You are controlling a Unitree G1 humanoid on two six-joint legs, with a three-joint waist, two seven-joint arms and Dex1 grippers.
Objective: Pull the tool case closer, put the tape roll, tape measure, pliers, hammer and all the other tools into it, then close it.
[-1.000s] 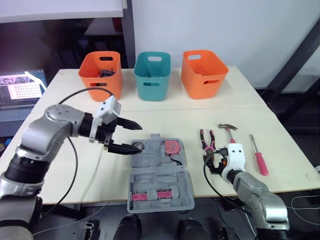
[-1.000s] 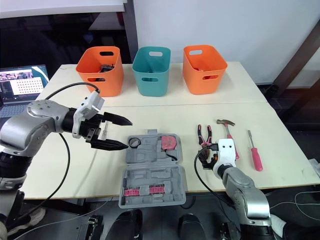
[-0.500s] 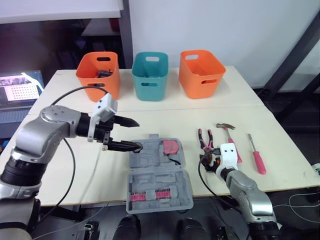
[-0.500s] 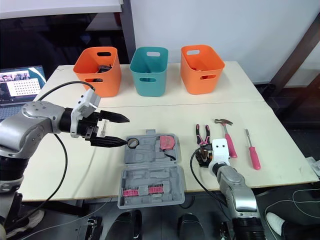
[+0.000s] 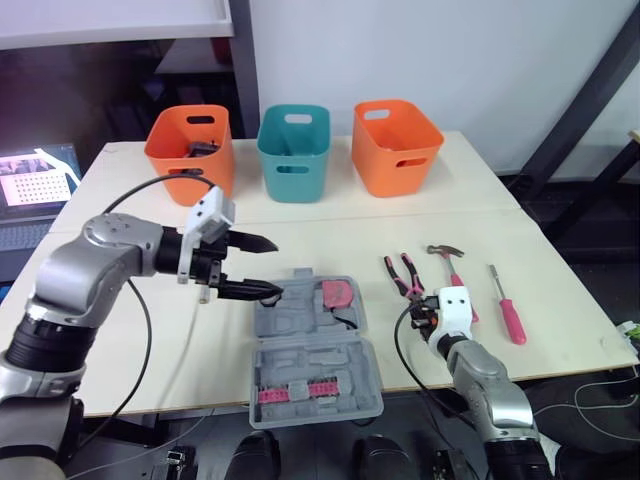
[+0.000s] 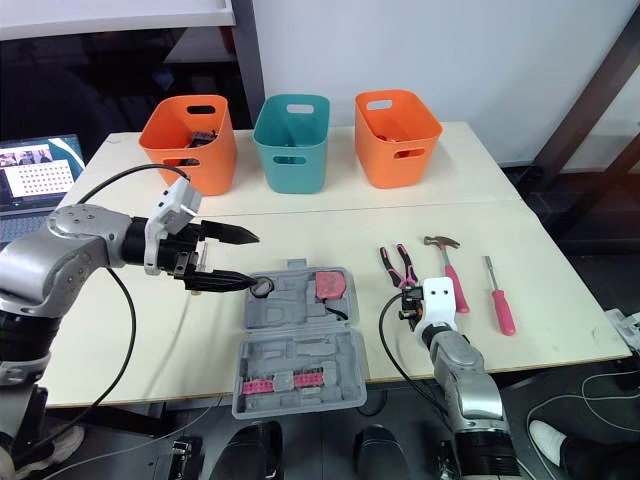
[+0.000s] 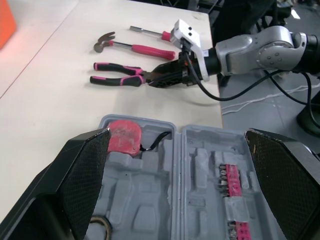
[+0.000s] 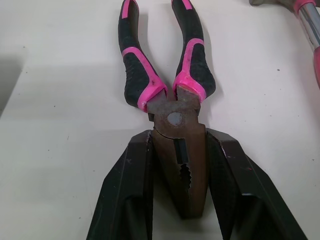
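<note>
Right of the case, the right gripper is on the pliers! Its fingers clamp either side of the rusty head, and the pink and black handles point away from the wrist. The pliers lie flat on the surface, just beside the case. Further right lies the hammer, then the screwdriver, both with pink handles and both untouched.

Now the case itself: it lies wide open and flat near the front edge of the surface. The red tape measure sits in its rear half, on the right side. A row of pink bits fills a slot in the front half.

At the case's rear left corner hangs the left gripper, fingers spread wide, one behind the other. The front finger's tip is well above the tape roll, a dark ring lying in that corner.

Behind the case, well apart from it, stand three bins in a row: orange, teal, orange.
</note>
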